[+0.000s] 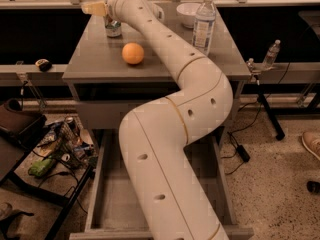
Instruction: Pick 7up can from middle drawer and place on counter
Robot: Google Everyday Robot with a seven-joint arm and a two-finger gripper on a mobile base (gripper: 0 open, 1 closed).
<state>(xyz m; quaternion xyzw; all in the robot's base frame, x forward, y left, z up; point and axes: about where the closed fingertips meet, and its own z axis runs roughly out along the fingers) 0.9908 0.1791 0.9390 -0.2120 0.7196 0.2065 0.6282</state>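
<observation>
The 7up can (113,28) stands upright on the counter (100,64) near its back left corner. My gripper (96,8) is at the end of the long white arm, just above and to the left of the can's top, and hides the lid. The middle drawer (111,204) is pulled out below the cabinet. The bare grey floor that shows holds nothing, and the arm covers much of it.
An orange (133,53) lies on the counter in front of the can. A clear plastic bottle (204,23) and a white bowl (186,12) stand at the back right. Clutter on a low rack (60,144) sits left of the drawer. A small bottle (271,54) stands on the right.
</observation>
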